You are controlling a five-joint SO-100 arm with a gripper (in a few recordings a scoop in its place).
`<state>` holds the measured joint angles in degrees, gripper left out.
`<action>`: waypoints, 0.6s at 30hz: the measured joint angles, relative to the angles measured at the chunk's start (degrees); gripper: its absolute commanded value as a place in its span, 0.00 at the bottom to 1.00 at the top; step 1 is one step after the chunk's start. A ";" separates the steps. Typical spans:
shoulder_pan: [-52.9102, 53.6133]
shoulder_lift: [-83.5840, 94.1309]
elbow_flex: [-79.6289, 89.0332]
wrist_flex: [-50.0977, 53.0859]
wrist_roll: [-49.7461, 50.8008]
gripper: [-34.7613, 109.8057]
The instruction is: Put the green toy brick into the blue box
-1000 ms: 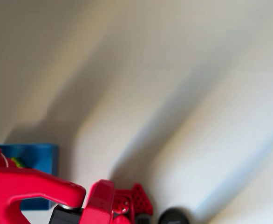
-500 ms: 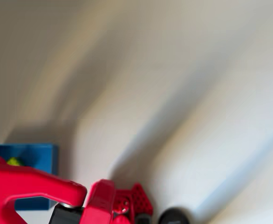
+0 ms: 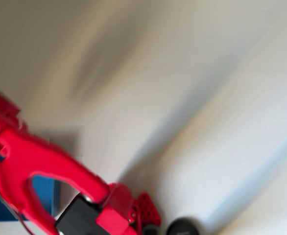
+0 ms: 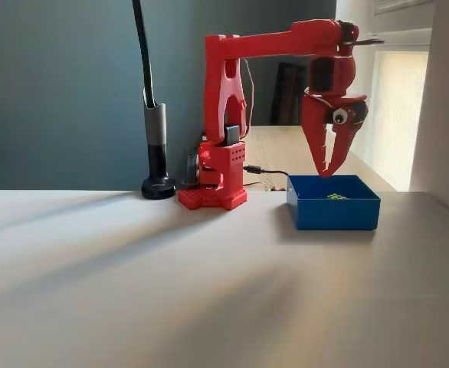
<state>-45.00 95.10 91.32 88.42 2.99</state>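
The green toy brick [image 4: 335, 196] lies on the floor of the blue box [image 4: 333, 211], which stands on the table to the right of the arm's base in the fixed view. My red gripper [image 4: 329, 170] hangs point-down over the box, a little above its rim, its fingers closed with nothing between them. In the overhead view the blurred red arm [image 3: 40, 161] crosses the lower left and covers most of the blue box [image 3: 44, 193]; the brick is hidden there.
The arm's red base [image 4: 218, 178] stands at the back of the pale table [image 4: 171, 276]. Left of it is a black lamp post on a round foot [image 4: 158, 186]. A cable runs behind the box. The round foot [image 3: 181, 227] also appears at the overhead view's bottom edge.
In the overhead view the arm has swung upward and across the box, blurring as it moves. The brick, seen inside the box before, is now covered by the arm.
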 measured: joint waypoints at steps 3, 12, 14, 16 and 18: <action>6.42 0.00 -0.70 -1.32 -1.85 0.24; 27.07 0.00 -0.79 -7.73 -4.39 0.24; 30.50 0.00 -0.62 -9.58 -4.75 0.24; 33.93 0.00 0.09 -11.60 -4.83 0.24; 37.53 0.00 0.88 -13.54 -4.83 0.24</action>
<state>-7.47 95.10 92.20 74.88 -1.85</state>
